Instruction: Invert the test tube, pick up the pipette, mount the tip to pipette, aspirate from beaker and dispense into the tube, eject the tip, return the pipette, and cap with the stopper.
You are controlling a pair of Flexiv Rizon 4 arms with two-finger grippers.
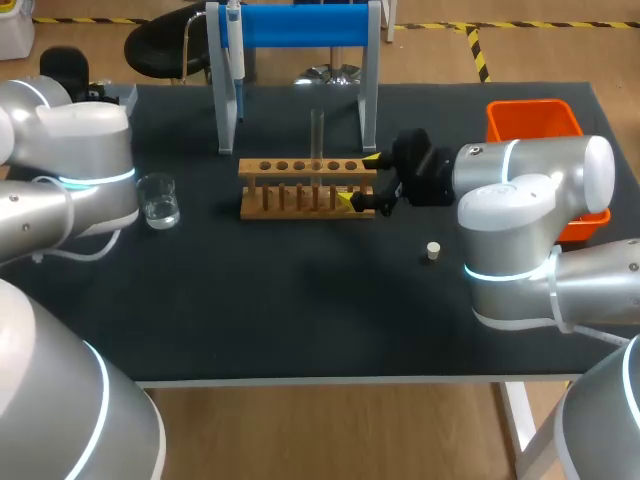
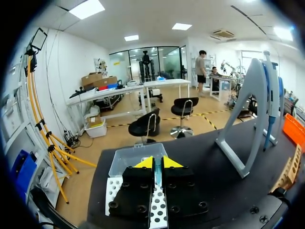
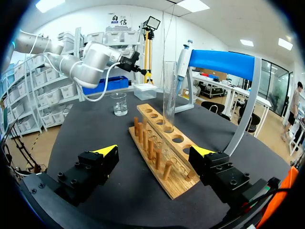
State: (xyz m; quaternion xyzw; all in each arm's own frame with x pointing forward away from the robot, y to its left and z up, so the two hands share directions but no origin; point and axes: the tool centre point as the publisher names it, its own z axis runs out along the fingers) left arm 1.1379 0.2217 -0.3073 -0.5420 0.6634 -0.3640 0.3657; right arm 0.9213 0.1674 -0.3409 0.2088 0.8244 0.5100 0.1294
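1. Wooden test-tube rack [image 1: 308,190] lies across the middle of the black surface [image 1: 300,320]. The clear test tube [image 1: 317,135] stands upright in one of its middle holes.
2. The right arm [image 1: 530,210] comes in from the right side. The right jaws stand wide open and hold nothing. Their yellow tips [image 3: 106,150] sit on either side of the rack's near end, one in front of it and one behind it in the head view. I cannot tell whether either tip touches the wood.
3. The left arm [image 1: 70,170] sits at the far left of the surface. The left jaws are all but closed, with only a thin slit between the fingertips [image 2: 145,163] and something thin gripped there. They hover over a white perforated tray [image 2: 112,191], with a clear box [image 2: 136,160] just ahead of them.
4. The pipette [image 1: 233,55] hangs at the left end of the blue-topped stand [image 1: 300,25], which stands behind the rack.
5. The beaker [image 1: 158,200], holding a little clear liquid, stands left of the rack and apart from it, near the left arm.
6. The small pale stopper [image 1: 433,250] lies on the surface right of the rack and nearer the front edge, well apart from the tube.
7. An orange bin [image 1: 535,120] sits at the far right corner, partly hidden by the right arm.
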